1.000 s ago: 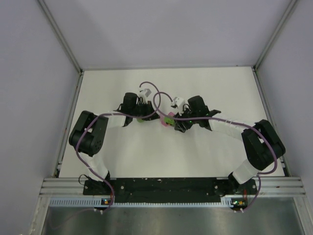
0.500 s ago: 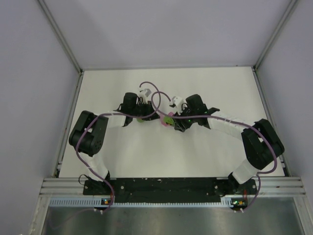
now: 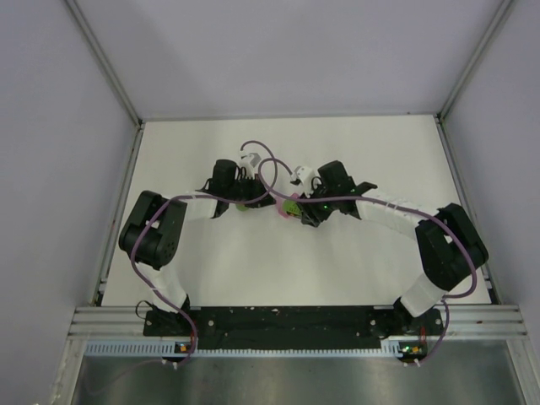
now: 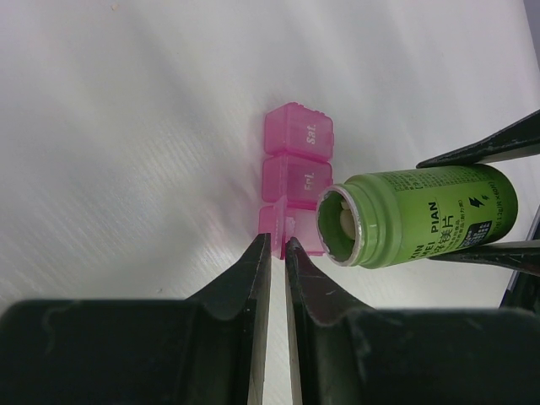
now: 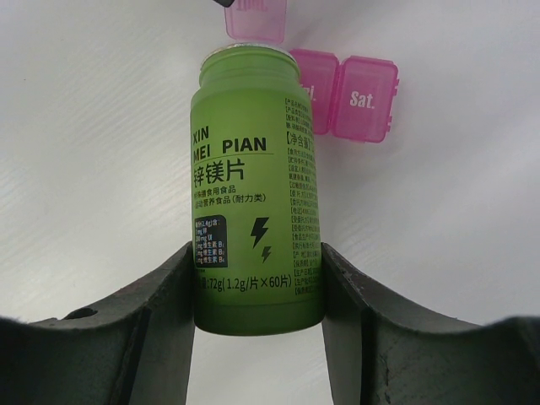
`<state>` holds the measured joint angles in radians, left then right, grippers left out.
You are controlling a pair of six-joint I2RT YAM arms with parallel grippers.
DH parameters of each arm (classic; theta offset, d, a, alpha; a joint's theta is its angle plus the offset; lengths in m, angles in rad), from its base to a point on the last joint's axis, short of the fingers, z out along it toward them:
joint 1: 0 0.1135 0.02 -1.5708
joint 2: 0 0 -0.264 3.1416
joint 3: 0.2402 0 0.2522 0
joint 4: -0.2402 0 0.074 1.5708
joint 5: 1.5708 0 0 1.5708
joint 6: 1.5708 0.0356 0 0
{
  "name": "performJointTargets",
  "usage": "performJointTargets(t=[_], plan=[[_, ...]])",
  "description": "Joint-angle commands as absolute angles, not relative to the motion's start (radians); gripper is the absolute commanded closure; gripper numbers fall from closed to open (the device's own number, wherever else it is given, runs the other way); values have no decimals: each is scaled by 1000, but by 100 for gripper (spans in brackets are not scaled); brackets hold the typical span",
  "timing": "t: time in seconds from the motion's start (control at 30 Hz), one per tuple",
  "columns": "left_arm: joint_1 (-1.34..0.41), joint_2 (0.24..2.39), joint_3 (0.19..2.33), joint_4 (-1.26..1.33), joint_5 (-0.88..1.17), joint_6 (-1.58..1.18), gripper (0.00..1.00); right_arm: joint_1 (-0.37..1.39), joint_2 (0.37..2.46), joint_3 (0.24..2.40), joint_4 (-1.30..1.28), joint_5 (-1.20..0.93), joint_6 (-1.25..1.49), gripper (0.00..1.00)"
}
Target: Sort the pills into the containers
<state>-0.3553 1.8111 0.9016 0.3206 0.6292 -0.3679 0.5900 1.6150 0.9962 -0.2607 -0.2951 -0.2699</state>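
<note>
The pink pill box [image 4: 297, 160] lies on the white table, with lids marked "Fri." and "Sat." facing up. My left gripper [image 4: 280, 243] is shut on the raised lid flap [image 4: 295, 229] of the nearest compartment. My right gripper [image 5: 256, 253] is shut on an uncapped green bottle [image 5: 253, 186], held nearly level. The bottle's mouth [image 4: 344, 226] hangs over that open compartment, and a white pill [image 4: 344, 221] shows inside it. In the top view both grippers meet at the pill box [image 3: 291, 205] mid-table. The open compartment's inside is hidden by the bottle.
White table [image 3: 354, 261] with metal frame rails [image 3: 126, 211] along its sides and grey walls beyond. Purple cables [image 3: 266, 169] loop over both wrists near the meeting point. The two arms' elbows [image 3: 152, 232] stand out to each side.
My right arm has edged slightly left, with the bottle staying almost in place. The left arm has stayed where it was.
</note>
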Motion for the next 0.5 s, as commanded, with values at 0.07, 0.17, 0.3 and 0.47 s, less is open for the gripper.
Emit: performJointTargets(t=[0.07,0.17,0.3,0.47], plan=[[-359,1793,936,342,627,-364,82,609,1628,1069,-265,-285,-291,100],[-357,1793,936,342,629,-364,82,611,1631,1077,-278,-281,-293,100],[-357,1795,937,339,629,-364,82,614,1638,1088,-294,-276,-298,100],[-357,1795,939,341,629,-364,82,618,1641,1100,-310,-268,-299,100]])
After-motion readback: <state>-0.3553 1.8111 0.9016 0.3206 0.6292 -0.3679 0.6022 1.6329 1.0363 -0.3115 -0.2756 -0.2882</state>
